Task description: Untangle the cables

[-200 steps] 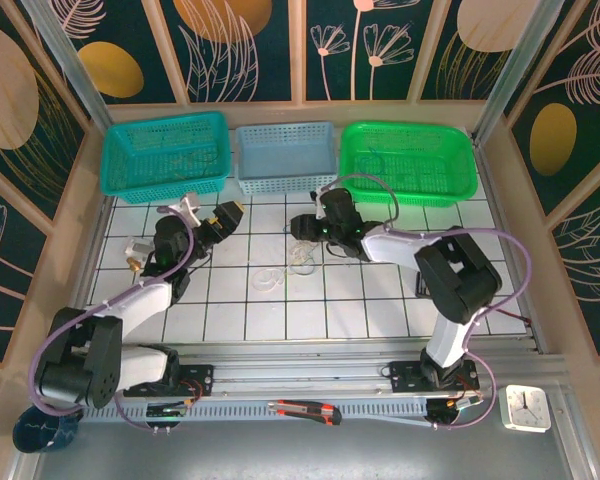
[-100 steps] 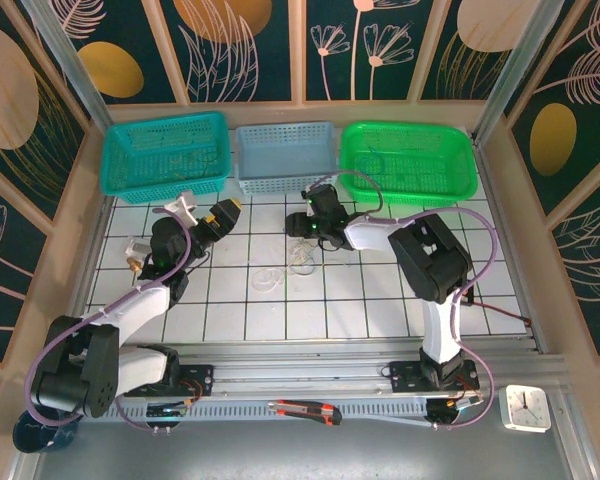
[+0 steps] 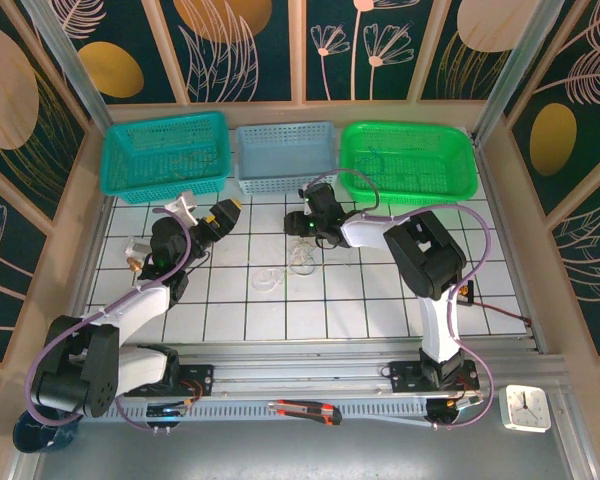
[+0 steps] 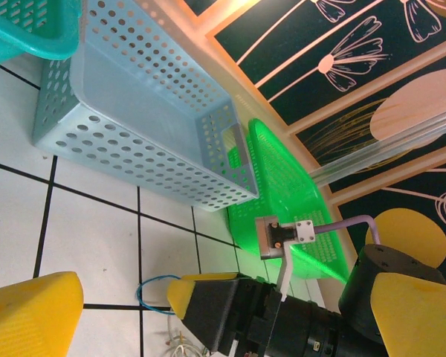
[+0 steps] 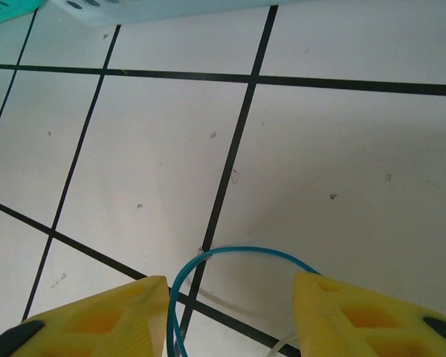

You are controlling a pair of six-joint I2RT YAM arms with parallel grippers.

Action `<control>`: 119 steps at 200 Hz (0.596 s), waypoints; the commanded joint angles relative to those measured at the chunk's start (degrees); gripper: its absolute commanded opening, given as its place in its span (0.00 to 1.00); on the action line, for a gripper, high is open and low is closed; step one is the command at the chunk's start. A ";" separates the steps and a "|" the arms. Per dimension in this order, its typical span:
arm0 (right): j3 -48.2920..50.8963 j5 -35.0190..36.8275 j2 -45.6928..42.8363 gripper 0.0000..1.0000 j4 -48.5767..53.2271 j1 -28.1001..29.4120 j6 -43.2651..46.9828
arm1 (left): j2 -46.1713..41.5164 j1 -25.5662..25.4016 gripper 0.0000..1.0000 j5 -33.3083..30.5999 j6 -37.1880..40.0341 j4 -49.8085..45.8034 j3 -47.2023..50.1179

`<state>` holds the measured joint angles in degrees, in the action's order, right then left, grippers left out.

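Straddling the cables (image 5: 245, 249), right gripper (image 5: 230, 290) half open.

Bright, even light falls from above onto the white table (image 3: 360, 300), leaving only faint, soft shadows. The overhead view is sharp, though its edges bow slightly. Close up, the yellow fingers (image 5: 89, 320) look a little soft, and the green basket (image 4: 282, 178) glows, nearly overexposed.
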<state>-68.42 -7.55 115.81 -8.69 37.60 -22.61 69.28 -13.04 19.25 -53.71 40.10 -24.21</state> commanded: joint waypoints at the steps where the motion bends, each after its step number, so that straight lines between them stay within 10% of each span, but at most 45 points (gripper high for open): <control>1: -1.54 -0.80 0.77 0.41 0.51 0.36 0.70 | 0.57 -0.10 0.99 1.48 0.15 2.35 -0.23; 33: -1.75 -1.54 -0.56 0.00 0.92 0.36 1.74 | 1.45 -0.12 0.99 2.32 1.62 2.18 -0.59; 119: -1.75 -2.73 -19.53 0.00 5.19 0.36 3.79 | 3.27 -0.21 0.99 5.26 6.73 7.14 -0.18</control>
<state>-68.45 -9.41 103.88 -4.99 37.60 -20.12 72.05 -13.04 22.13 -49.54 40.99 -24.21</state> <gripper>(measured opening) 0.051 0.988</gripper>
